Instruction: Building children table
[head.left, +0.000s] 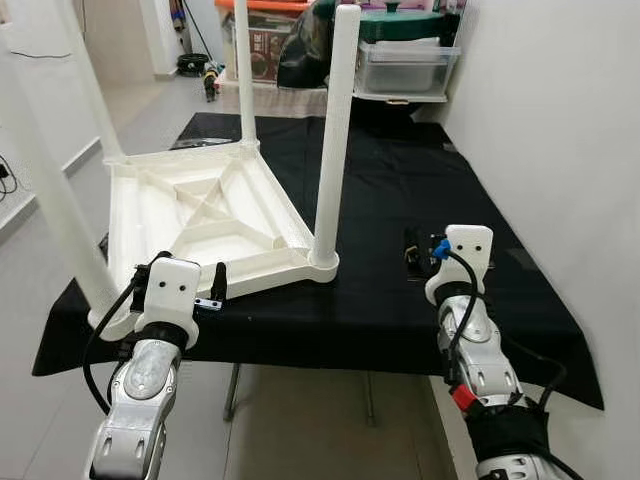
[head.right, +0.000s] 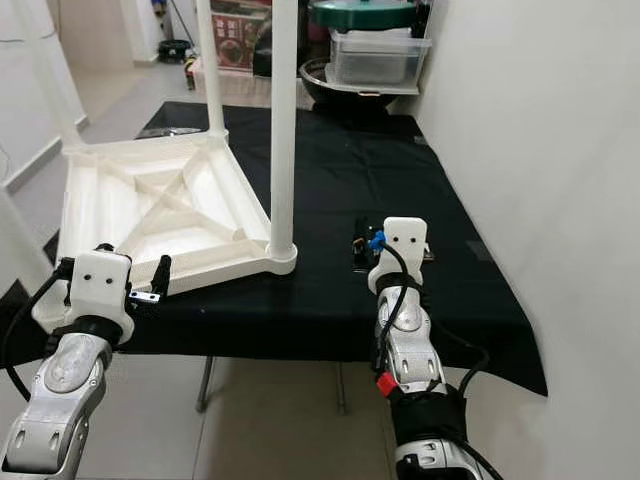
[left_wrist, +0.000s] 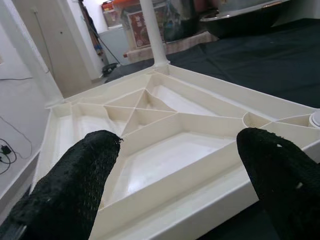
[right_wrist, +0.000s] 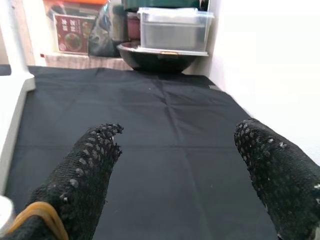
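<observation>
So we had the white children's table (head.left: 215, 215) flipped upside down on the black cloth (head.left: 400, 180), legs (head.left: 335, 130) up. Our left gripper (head.left: 190, 285) gaped wide at its near edge, empty; right gripper (right_wrist: 175, 165) hovered spread wide over cloth, empty too.

No writing can be read; the red box (right_wrist: 71, 33) bears print (too blurred to make out).
</observation>
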